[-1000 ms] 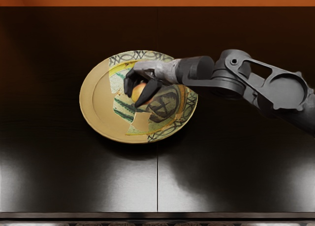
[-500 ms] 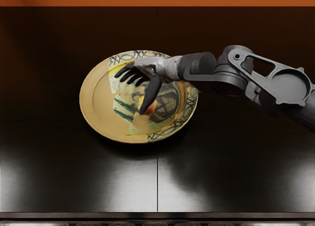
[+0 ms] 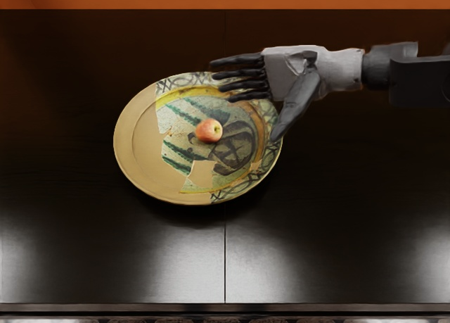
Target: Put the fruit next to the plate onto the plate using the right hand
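A small reddish-yellow fruit [image 3: 208,130] is seen lying on the patterned plate [image 3: 129,143], near its middle, and it is touched by nothing. The right robot hand [image 3: 285,75] is seen over the plate's far right rim, with its fingers [image 3: 235,74] spread wide and nothing grasped. Since half a second ago, the hand has been drawn off the fruit and back toward the right. The plate is set well in from every edge of the dark table [image 3: 337,224], with broad surface shown on all sides.

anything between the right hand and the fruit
Nothing but the painted surface of the round tan plate: the head view shows the small red-orange fruit lying apart from the open grey right hand.
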Tool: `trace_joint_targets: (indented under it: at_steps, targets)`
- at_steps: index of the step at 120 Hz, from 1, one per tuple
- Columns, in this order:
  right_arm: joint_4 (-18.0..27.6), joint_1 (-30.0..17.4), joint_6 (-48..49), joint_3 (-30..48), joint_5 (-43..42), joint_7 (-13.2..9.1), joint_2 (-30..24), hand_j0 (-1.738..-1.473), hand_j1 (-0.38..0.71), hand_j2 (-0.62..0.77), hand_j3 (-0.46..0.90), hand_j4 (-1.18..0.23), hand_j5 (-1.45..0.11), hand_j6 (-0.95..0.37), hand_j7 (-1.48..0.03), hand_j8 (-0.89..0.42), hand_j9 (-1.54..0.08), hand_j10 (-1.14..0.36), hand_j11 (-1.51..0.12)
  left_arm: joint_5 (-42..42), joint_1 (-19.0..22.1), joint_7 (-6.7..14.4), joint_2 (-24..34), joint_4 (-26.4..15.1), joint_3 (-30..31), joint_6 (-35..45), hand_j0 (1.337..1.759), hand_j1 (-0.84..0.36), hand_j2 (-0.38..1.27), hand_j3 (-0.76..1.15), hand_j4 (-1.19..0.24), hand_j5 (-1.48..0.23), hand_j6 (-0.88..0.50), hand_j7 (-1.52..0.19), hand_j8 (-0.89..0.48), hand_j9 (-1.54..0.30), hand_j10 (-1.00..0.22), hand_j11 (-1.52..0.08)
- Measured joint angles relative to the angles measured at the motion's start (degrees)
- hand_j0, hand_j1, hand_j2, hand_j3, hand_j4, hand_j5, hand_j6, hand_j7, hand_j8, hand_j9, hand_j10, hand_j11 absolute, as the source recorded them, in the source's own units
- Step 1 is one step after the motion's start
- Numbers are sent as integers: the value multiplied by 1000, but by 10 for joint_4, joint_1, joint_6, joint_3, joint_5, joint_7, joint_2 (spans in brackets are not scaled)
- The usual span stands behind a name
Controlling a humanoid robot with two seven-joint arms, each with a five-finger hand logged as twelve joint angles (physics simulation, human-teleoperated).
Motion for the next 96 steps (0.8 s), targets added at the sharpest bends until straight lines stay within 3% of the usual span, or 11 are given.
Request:
trace_joint_targets:
  at_steps: [43,96]
  targets:
    - [-2,-73,10,-2,163,-2,-157,-1658,-302,-7,0,-39,-52,-39,-52,-38,-52,-38,-52,0,-1,0,0,0,0,0,1658,69,47,0,-234,-304,-234,-304,-234,-304,-234,-304]
    - [6,-112,11,-3,205,0,-245,-1658,-305,-7,0,-34,-48,-33,-48,-34,-48,-35,-48,0,-1,0,0,-1,0,0,1658,69,47,0,-234,-304,-234,-304,-234,-304,-234,-304]
